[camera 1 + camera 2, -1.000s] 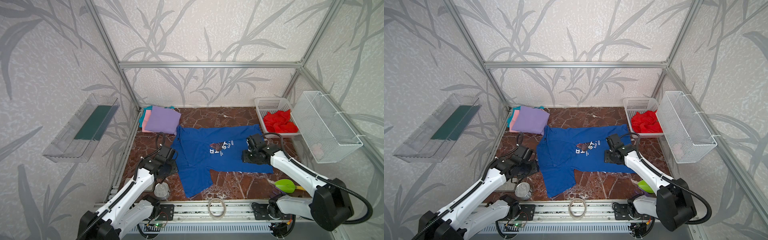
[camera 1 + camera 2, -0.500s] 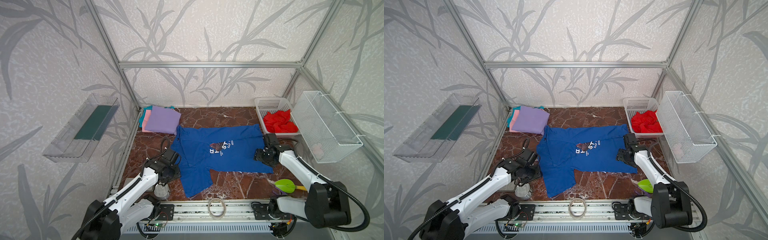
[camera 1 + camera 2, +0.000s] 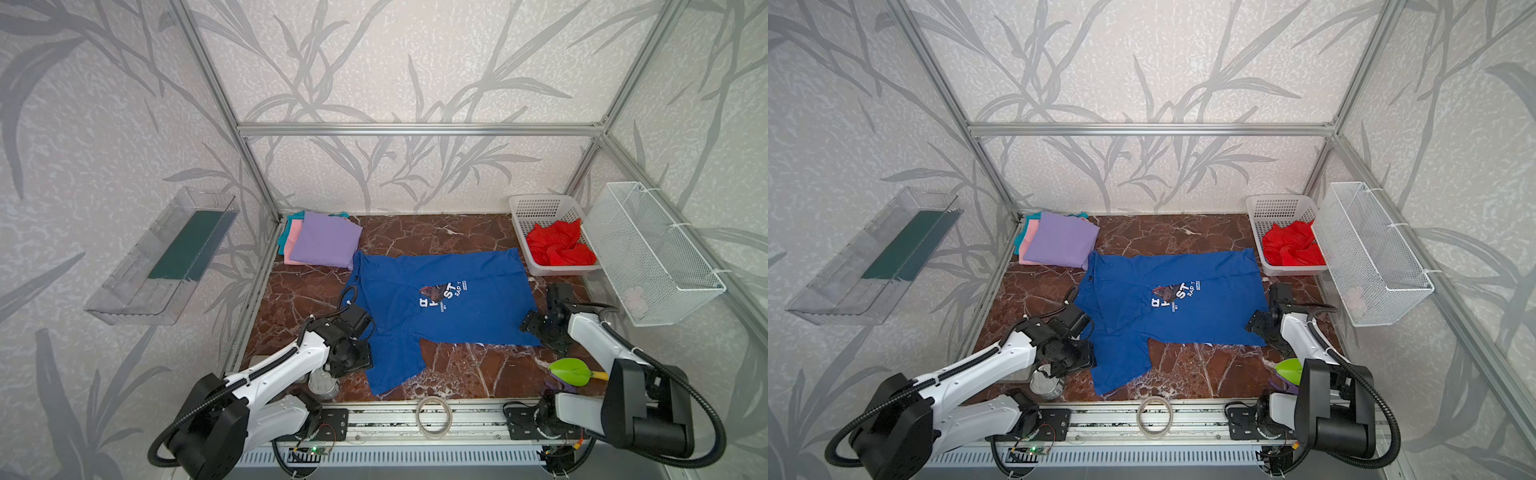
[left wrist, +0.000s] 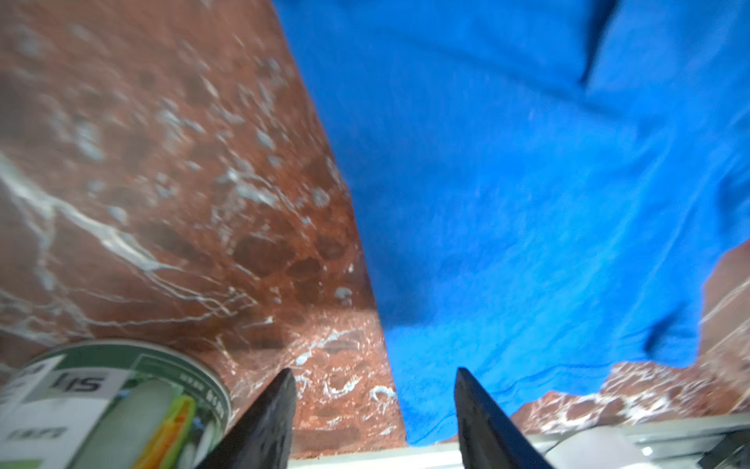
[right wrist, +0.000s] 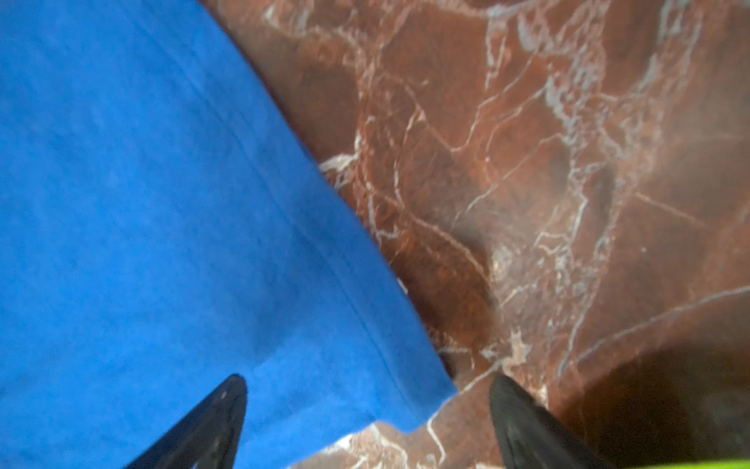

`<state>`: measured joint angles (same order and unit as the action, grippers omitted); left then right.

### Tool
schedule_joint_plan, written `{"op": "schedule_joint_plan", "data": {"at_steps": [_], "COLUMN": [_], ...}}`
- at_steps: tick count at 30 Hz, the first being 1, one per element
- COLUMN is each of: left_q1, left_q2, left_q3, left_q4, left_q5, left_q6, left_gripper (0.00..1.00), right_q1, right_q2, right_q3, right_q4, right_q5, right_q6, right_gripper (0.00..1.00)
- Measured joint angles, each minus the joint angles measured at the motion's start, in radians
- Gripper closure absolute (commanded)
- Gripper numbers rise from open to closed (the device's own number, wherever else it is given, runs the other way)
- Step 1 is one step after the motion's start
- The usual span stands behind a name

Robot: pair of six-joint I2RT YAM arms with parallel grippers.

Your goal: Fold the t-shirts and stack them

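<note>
The royal blue t-shirt (image 3: 436, 299) (image 3: 1167, 303) lies spread flat on the marble table, white lettering up, one sleeve reaching toward the front edge. My left gripper (image 3: 353, 365) (image 4: 373, 375) hovers open beside that sleeve (image 4: 527, 203), with nothing between its fingers. At the shirt's front right hem corner (image 5: 426, 390), my right gripper (image 3: 540, 338) (image 5: 367, 381) stands wide open, straddling the corner without pinching it. A crumpled red t-shirt (image 3: 559, 249) fills the white basket (image 3: 536, 208). Folded t-shirts, lavender (image 3: 324, 241) over pink and teal, are stacked at the back left.
A tin can (image 3: 323, 380) (image 4: 109, 406) stands right beside my left gripper near the front rail. A tape roll (image 3: 433, 413) lies on the rail. A green object (image 3: 570, 371) sits at the front right. A wire basket (image 3: 652, 253) hangs on the right wall, a clear tray (image 3: 166, 257) on the left.
My right gripper slid off the blue shirt to its front right corner and opened wider. My left gripper moved toward the front, alongside the sleeve.
</note>
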<state>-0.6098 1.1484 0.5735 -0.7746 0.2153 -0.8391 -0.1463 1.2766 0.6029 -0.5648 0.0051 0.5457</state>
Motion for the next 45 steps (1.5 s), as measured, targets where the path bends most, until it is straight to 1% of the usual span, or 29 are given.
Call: {"op": "schedule_joint_plan", "data": {"at_steps": [3, 8, 10, 11, 12, 13, 14, 16, 17, 18, 19, 20, 23, 28, 32, 35, 36, 37, 38, 39, 40, 42, 45], "left_q1": [-0.022, -0.038, -0.04, -0.042, -0.043, -0.043, -0.043, -0.044, -0.045, -0.045, -0.045, -0.046, -0.047, -0.03, 0.011, 0.044, 0.052, 0.056, 0.054, 0.046, 0.033, -0.016, -0.092], "left_q2": [0.034, 0.09, 0.113, 0.121, 0.129, 0.135, 0.141, 0.156, 0.164, 0.174, 0.184, 0.193, 0.227, 0.25, 0.25, 0.25, 0.25, 0.249, 0.249, 0.249, 0.249, 0.249, 0.249], "left_q3": [0.0, 0.0, 0.01, 0.014, 0.018, 0.021, 0.024, 0.03, 0.032, 0.036, 0.045, 0.053, 0.105, 0.284, 0.436, 0.502, 0.51, 0.51, 0.505, 0.494, 0.479, 0.432, 0.365], "left_q4": [-0.002, 0.01, 0.01, 0.008, 0.008, 0.008, 0.01, 0.018, 0.023, 0.027, 0.026, 0.025, -0.005, -0.092, -0.154, -0.185, -0.191, -0.196, -0.205, -0.209, -0.212, -0.219, -0.228], "left_q5": [0.009, 0.027, 0.03, 0.031, 0.031, 0.036, 0.04, 0.053, 0.056, 0.06, 0.062, 0.063, 0.046, 0.014, -0.007, -0.006, -0.006, -0.005, -0.004, -0.007, -0.012, -0.016, -0.028], "left_q6": [0.011, 0.026, 0.029, 0.032, 0.033, 0.034, 0.035, 0.036, 0.042, 0.045, 0.049, 0.053, 0.065, 0.098, 0.134, 0.16, 0.167, 0.172, 0.174, 0.174, 0.172, 0.153, 0.129], "left_gripper": [0.42, 0.49, 0.51, 0.52, 0.55, 0.58, 0.63, 0.88, 0.96, 1.0, 1.0, 1.0, 1.0, 1.0, 1.0, 1.0, 0.98, 0.87, 0.74, 0.63, 0.58, 0.51, 0.49], "right_q1": [0.0, -0.002, -0.003, -0.003, -0.003, -0.003, -0.004, -0.004, -0.005, -0.005, -0.005, -0.005, -0.005, -0.005, -0.013, -0.026, -0.031, -0.033, -0.037, -0.037, -0.037, -0.037, -0.037], "right_q2": [0.031, 0.062, 0.072, 0.074, 0.078, 0.082, 0.084, 0.098, 0.105, 0.112, 0.116, 0.118, 0.118, 0.109, 0.081, 0.049, 0.036, 0.027, 0.014, 0.003, -0.005, -0.019, -0.027], "right_q3": [0.002, 0.021, 0.025, 0.025, 0.024, 0.021, 0.018, 0.013, 0.013, 0.012, 0.011, 0.011, 0.011, 0.019, 0.041, 0.064, 0.072, 0.076, 0.08, 0.082, 0.082, 0.082, 0.082], "right_q4": [0.034, 0.068, 0.087, 0.097, 0.113, 0.132, 0.147, 0.179, 0.187, 0.2, 0.207, 0.21, 0.211, 0.175, 0.126, 0.103, 0.096, 0.092, 0.086, 0.081, 0.077, 0.066, 0.061], "right_q5": [-0.031, -0.052, -0.057, -0.061, -0.067, -0.074, -0.082, -0.097, -0.104, -0.112, -0.119, -0.122, -0.127, -0.119, -0.11, -0.11, -0.11, -0.11, -0.11, -0.111, -0.111, -0.11, -0.109], "right_q6": [0.008, 0.022, 0.028, 0.032, 0.034, 0.043, 0.048, 0.056, 0.06, 0.063, 0.063, 0.067, 0.064, 0.056, 0.045, 0.034, 0.031, 0.028, 0.026, 0.024, 0.022, 0.018, 0.01], "right_gripper": [0.15, 0.2, 0.25, 0.3, 0.38, 0.47, 0.59, 0.8, 0.86, 0.91, 0.98, 1.0, 1.0, 1.0, 1.0, 1.0, 1.0, 1.0, 1.0, 1.0, 1.0, 1.0, 1.0]}}
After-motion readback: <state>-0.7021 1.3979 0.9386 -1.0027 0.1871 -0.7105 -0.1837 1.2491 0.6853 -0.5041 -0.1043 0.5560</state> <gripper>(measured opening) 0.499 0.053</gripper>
